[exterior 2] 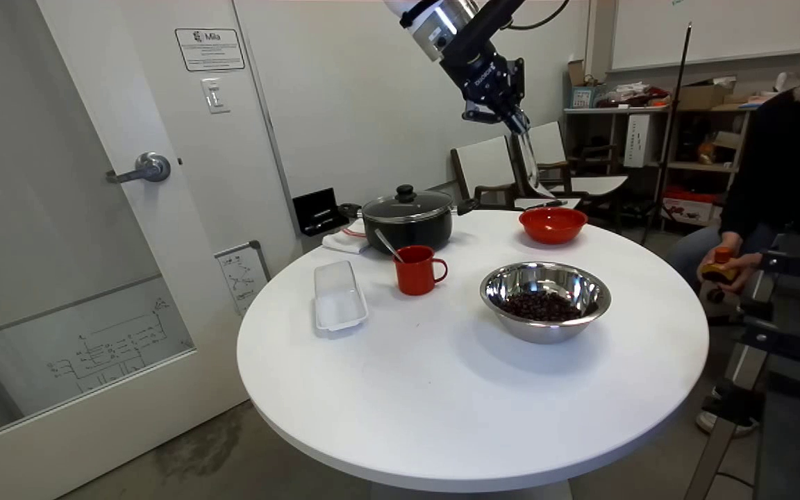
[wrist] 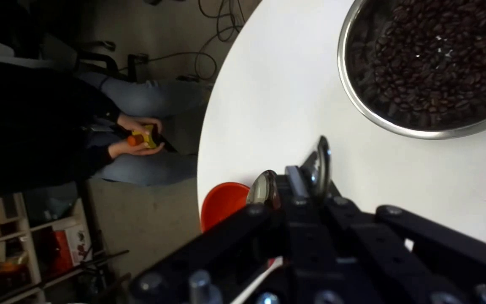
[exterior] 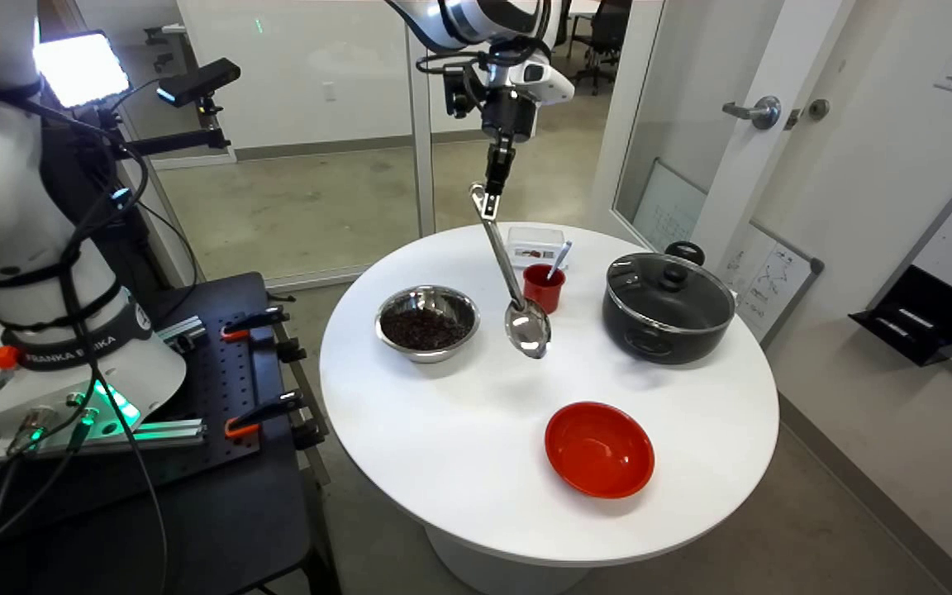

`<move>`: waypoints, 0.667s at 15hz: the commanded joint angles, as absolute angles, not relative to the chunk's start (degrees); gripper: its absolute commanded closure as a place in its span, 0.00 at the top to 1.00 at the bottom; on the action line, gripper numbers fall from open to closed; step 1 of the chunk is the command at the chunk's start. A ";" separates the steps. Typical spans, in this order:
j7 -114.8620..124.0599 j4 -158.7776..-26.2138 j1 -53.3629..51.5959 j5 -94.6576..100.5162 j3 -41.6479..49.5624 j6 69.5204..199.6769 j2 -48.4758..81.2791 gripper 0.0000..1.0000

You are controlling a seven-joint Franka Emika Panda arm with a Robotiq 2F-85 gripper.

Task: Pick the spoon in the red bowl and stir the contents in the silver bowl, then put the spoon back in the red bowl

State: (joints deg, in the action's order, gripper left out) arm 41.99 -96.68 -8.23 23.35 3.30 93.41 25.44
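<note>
The black two-finger claw [exterior: 490, 205] is gripping the long, slim silver metal spoon [exterior: 507, 268] near the upper end of its handle, jaws drawn together on it. The spoon is hanging below the claw, its long axis slanting steeply; its oval head is pointing down and toward the shallow, round, glossy red bowl [exterior: 600, 450], away from the shiny, round steel bowl [exterior 2: 546, 335] holding dark brown beans [wrist: 441, 71]. How high the head is hanging above the round white table [exterior: 459, 430] is hard to judge. If stirring is coming next, the head is likely needing to travel across to the steel bowl.
</note>
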 commanded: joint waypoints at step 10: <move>35.96 -90.18 -2.29 20.07 4.99 92.91 29.95 0.01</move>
